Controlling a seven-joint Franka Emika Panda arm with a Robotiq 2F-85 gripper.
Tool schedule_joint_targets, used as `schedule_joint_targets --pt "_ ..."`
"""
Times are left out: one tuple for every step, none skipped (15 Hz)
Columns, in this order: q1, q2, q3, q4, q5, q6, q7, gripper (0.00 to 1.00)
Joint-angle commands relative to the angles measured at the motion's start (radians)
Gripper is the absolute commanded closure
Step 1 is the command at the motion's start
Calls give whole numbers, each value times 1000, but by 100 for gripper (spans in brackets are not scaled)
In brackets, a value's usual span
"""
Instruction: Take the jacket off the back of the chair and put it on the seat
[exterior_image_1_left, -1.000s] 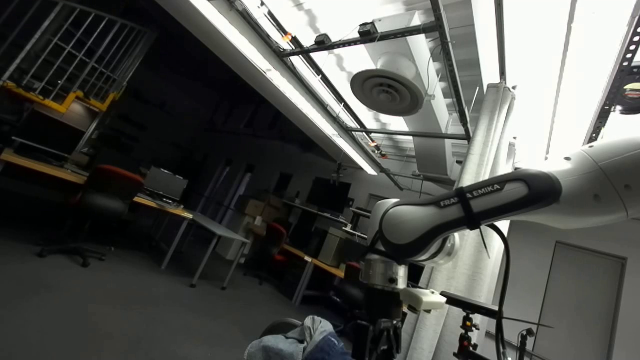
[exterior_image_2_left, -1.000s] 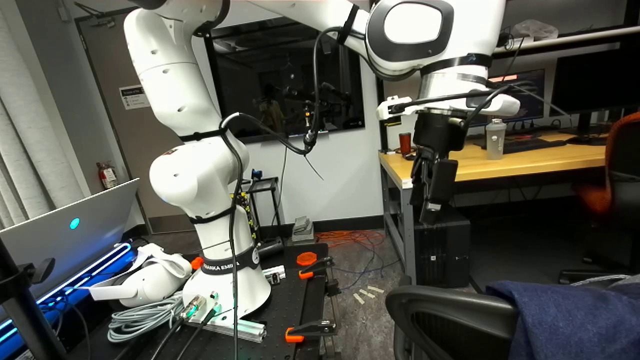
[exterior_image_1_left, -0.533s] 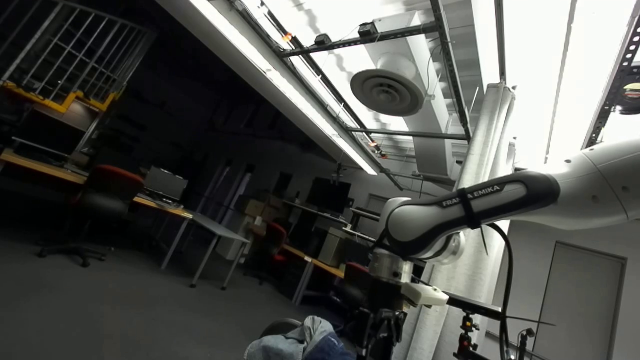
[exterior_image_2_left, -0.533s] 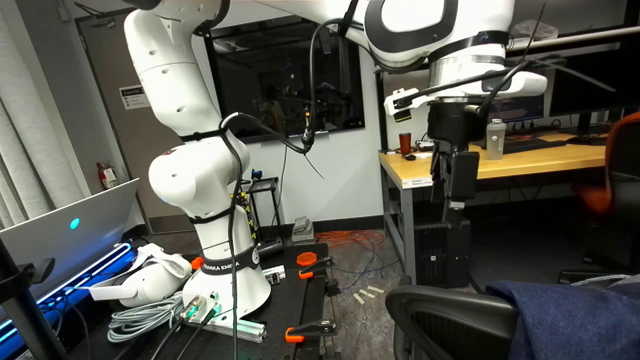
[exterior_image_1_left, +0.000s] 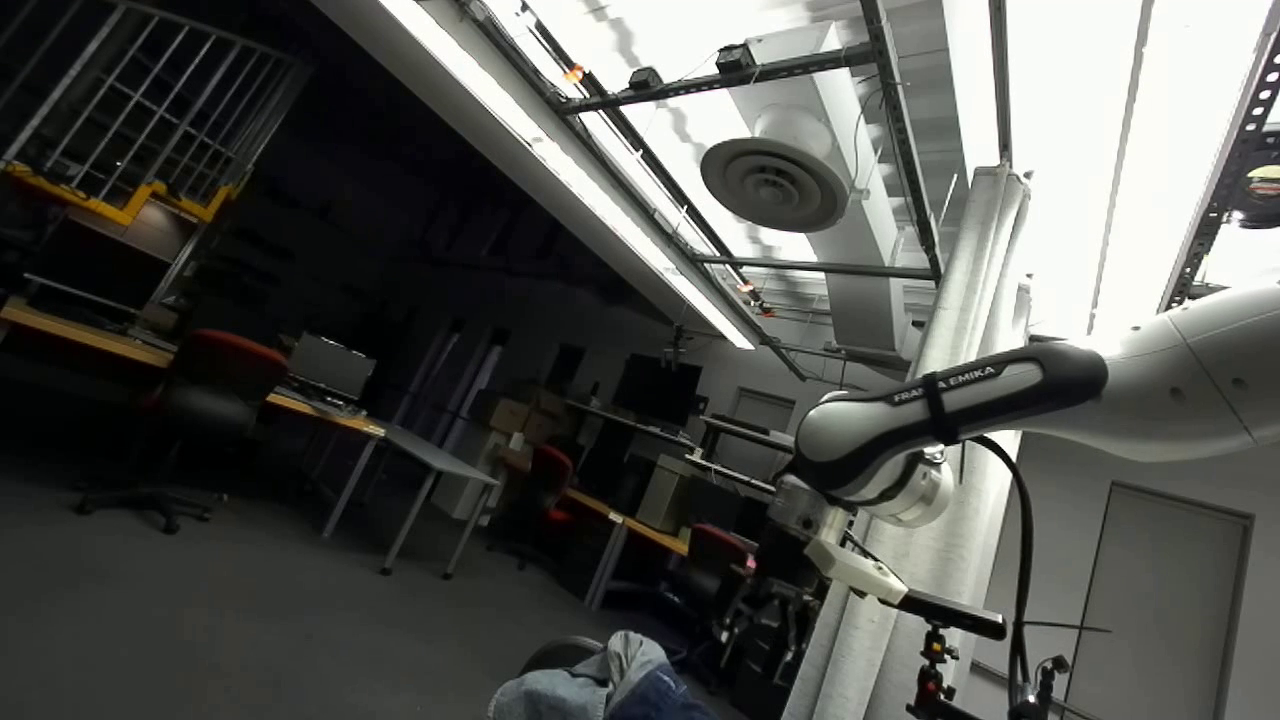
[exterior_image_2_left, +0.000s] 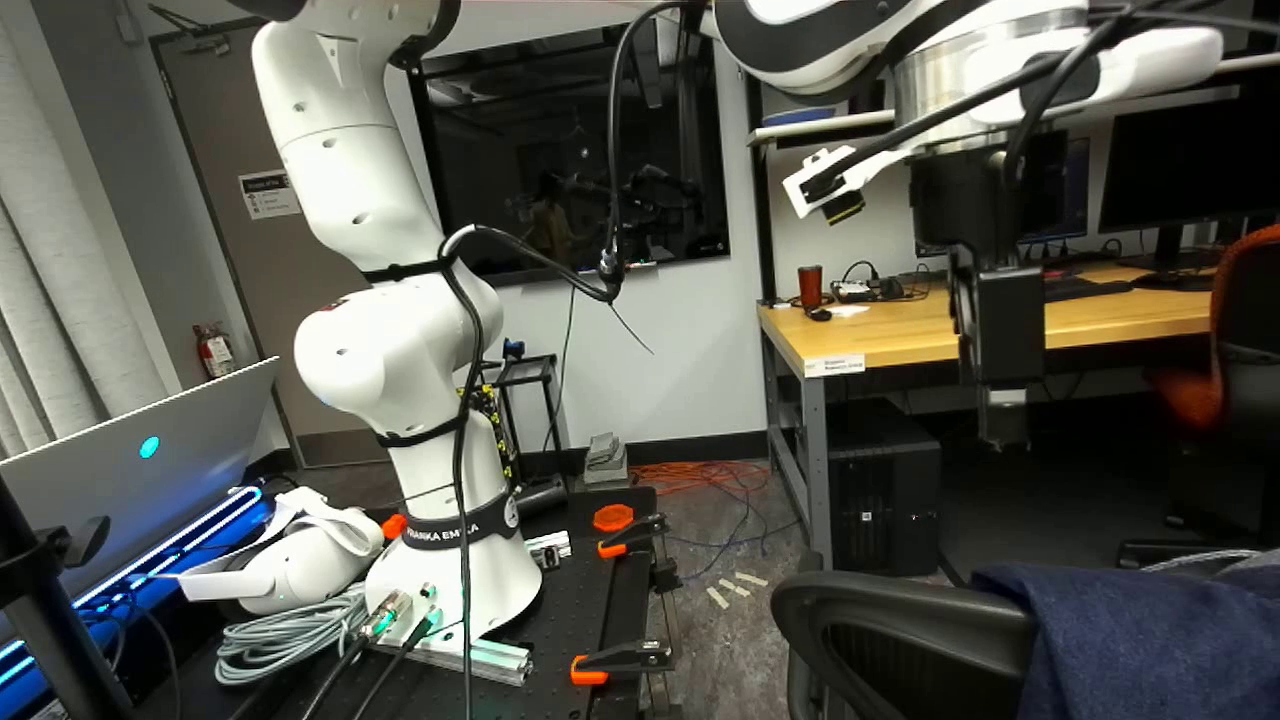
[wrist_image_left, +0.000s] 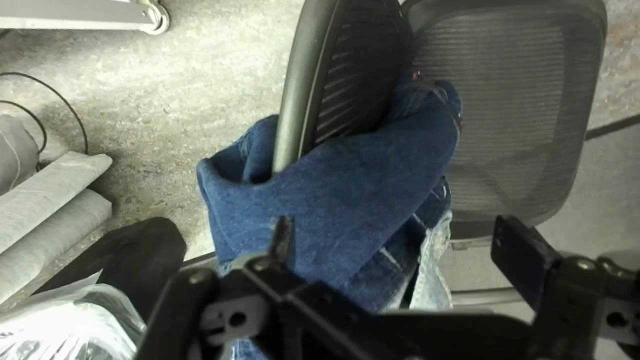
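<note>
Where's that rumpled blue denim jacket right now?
In the wrist view, the rumpled blue denim jacket is mid-picture, draped over the chair's curved, dark mesh back and mostly left of the rounded grey mesh seat.

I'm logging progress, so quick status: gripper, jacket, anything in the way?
Gripper open, holding nothing. Jacket draped over chair back, not yet taken off. Nothing visible between them and the gripper in wrist view.

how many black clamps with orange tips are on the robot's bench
2, seen in an exterior view: a nearer clamp at the edge of the bench and a farther clamp along that same edge. More may be hidden behind the arm base.
</note>
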Motion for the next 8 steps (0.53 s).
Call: schedule_joint_targets --pt "-25 72 -32 96 116 50 15 0" --pt "-33 97 -42 126 143 61 15 0" --pt "-41 119 -50 151 165 73 17 0" --pt "-48 145 -57 180 188 82 17 0" --pt "-56 166 -62 203 208 91 19 0" --pt "-63 188 -65 225 229 97 18 0" --pt "-69 204 -66 238 252 103 17 0" --pt "-74 210 -64 240 271 111 11 0"
